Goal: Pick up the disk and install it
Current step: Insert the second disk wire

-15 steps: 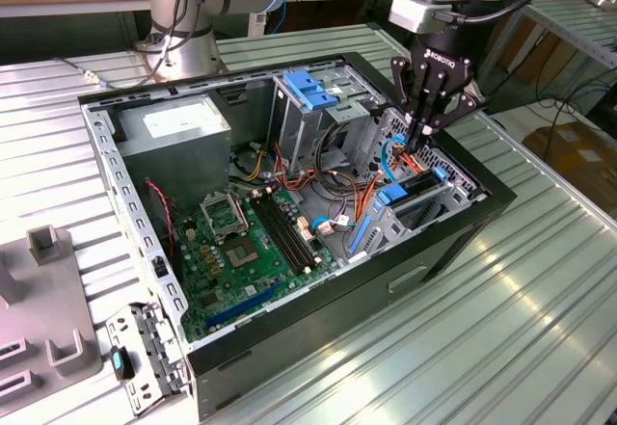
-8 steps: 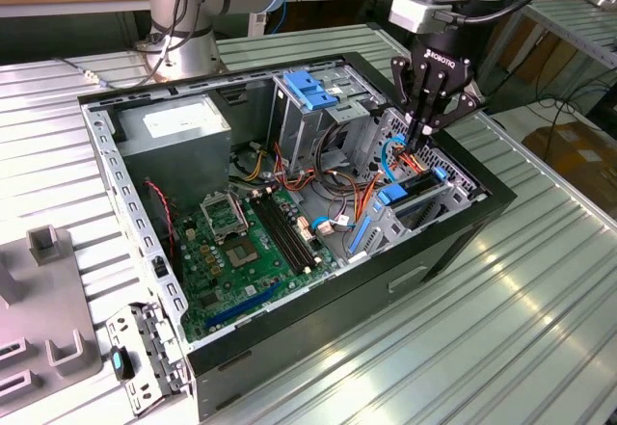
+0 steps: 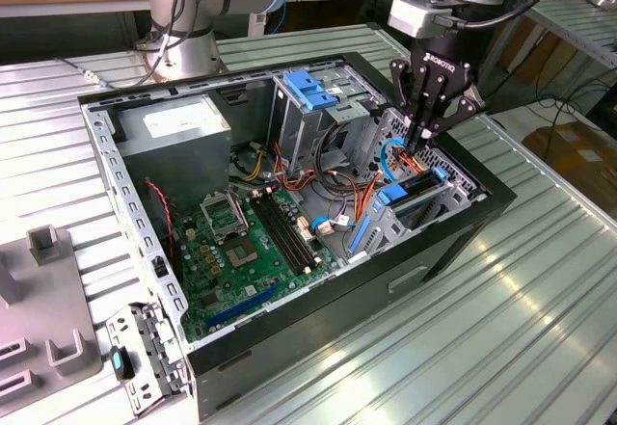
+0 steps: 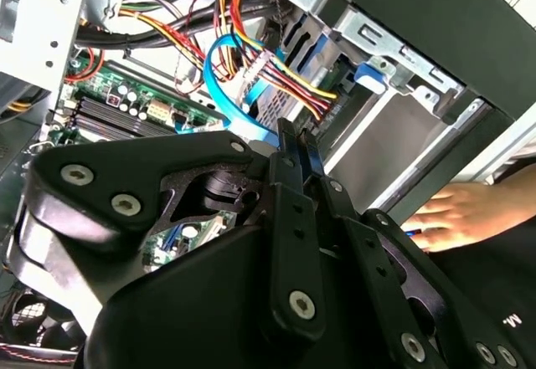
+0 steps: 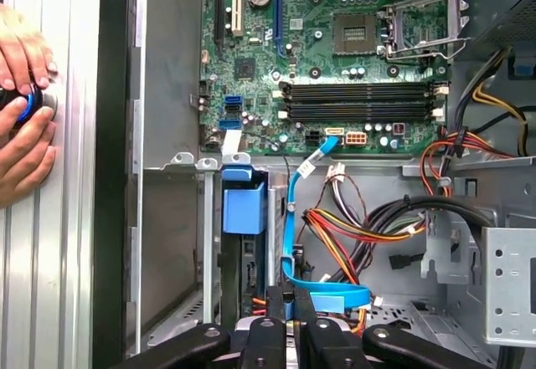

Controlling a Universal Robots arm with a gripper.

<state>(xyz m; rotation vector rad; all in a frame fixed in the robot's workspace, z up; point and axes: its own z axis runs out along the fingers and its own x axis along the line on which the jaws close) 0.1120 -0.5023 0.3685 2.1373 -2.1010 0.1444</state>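
The disk [image 3: 416, 190] sits on edge in the drive bay at the case's front corner, on the exterior view's right, as a dark slab with blue rails [image 3: 393, 195]. In the first wrist view the disk [image 5: 251, 273] shows edge-on below a blue tab [image 5: 243, 206]. My gripper [image 3: 421, 144] hangs just above that bay, beside the disk. Its fingers are pressed together in both wrist views, and a strip of the blue cable [image 5: 291, 218] shows between the tips of the gripper [image 5: 290, 304]. In the second wrist view the blue cable [image 4: 219, 93] loops past the gripper [image 4: 297, 135].
The open computer case [image 3: 453, 242] lies on a ribbed metal table [image 3: 501, 348]. Inside are the motherboard [image 3: 246, 242], a grey power supply [image 3: 178, 126], a drive cage with a blue handle [image 3: 308, 92] and bundled wires [image 5: 352, 227]. A person's hands [image 5: 21, 118] rest outside the case wall.
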